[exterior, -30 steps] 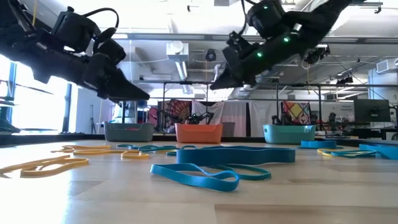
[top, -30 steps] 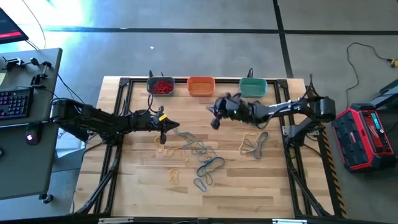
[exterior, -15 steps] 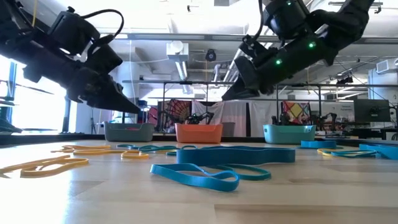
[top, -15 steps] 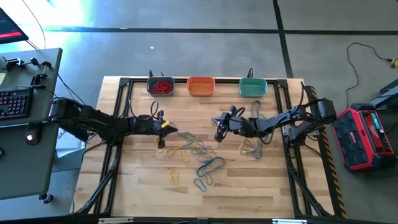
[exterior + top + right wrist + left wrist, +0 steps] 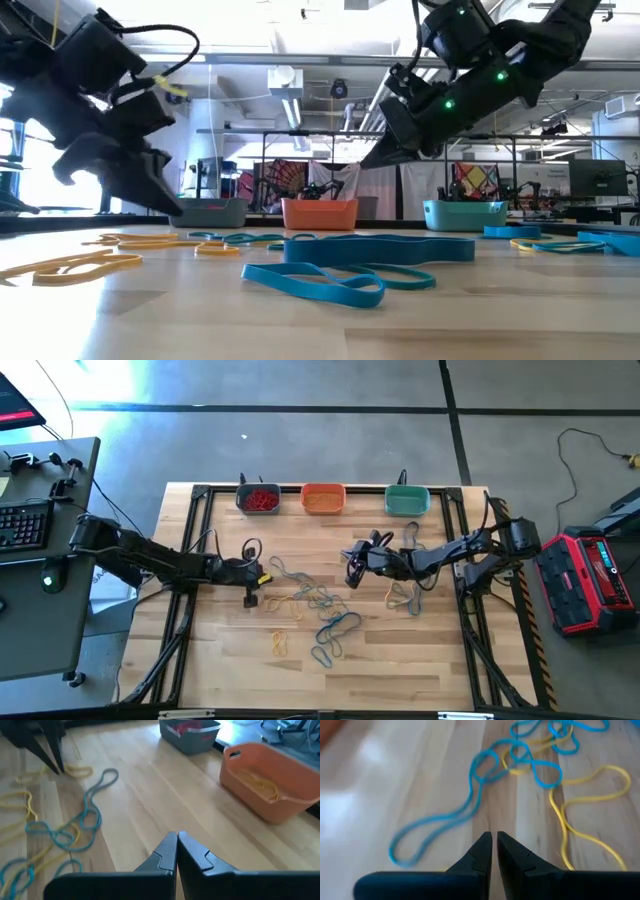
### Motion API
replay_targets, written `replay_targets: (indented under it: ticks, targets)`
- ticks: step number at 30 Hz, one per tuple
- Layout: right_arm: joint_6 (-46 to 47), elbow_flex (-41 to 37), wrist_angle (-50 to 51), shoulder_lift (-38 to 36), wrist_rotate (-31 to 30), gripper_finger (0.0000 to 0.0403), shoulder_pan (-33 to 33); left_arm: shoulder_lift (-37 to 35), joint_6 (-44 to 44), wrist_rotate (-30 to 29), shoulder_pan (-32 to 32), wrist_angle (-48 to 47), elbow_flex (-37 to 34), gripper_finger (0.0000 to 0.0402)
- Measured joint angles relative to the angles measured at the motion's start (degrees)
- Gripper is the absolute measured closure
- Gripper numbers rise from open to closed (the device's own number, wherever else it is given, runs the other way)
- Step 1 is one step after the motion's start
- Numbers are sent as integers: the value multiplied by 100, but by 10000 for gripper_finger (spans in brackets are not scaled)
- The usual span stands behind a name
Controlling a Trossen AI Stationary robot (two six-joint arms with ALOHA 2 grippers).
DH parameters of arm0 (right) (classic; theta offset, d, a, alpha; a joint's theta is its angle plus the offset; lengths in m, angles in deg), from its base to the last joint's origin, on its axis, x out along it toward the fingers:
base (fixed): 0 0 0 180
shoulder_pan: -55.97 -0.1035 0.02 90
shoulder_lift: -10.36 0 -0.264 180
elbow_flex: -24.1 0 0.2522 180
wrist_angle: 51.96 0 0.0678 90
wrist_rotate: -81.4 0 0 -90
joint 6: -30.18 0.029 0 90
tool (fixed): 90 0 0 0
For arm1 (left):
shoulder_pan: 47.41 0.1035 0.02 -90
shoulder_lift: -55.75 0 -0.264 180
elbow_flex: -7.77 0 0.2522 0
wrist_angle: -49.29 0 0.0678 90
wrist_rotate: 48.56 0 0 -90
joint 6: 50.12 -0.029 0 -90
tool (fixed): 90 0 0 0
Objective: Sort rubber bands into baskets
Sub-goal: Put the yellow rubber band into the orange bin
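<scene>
1. The rubber bands (image 5: 310, 603) are scattered in a loose tangle of blue and yellow loops on the wooden table (image 5: 420, 660), in front of the orange basket (image 5: 322, 498); a smaller cluster (image 5: 405, 596) lies in front of the teal-green basket (image 5: 407, 500).
2. Red bands are seen inside the grey-blue basket (image 5: 258, 498), and yellow bands inside the orange basket.
3. The three baskets are lined up along the far edge of the table, with the orange basket between the grey-blue one and the teal-green one.
4. The left gripper (image 5: 252, 598) is held low at the tangle's edge on the grey-blue basket's side, pointing down at the table; its fingers (image 5: 481, 854) are drawn nearly together with only a thin slit between them, and nothing is grasped.
5. A long blue band (image 5: 445, 820) and a yellow band (image 5: 580, 820) lie just beyond those fingertips.
6. The right gripper (image 5: 351, 573) is held above the table in front of the orange basket, between the two clusters; its fingers (image 5: 170, 851) are clenched together and empty.
</scene>
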Motion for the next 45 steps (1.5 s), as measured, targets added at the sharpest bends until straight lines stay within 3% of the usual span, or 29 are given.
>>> replay_targets:
  ticks: [6,15,21,25,29,45]
  targets:
    - [142,0,237,0,9,402,-27,-56,765,-183,-483,-529,0,349]
    - [127,2,136,0,7,402,-27,-56,1745,-1153,-847,-1119,0,307]
    - [128,2,136,0,7,402,-27,-56,1915,-1639,-1019,-1318,67,300]
    - [159,2,136,0,7,402,-27,-56,2104,-1776,-985,-2195,343,300]
    - [169,2,133,0,4,402,-27,-56,2485,-1713,-926,-2906,493,300]
    - [169,2,135,2,2,402,-25,-67,2699,-1032,-916,-2912,481,300]
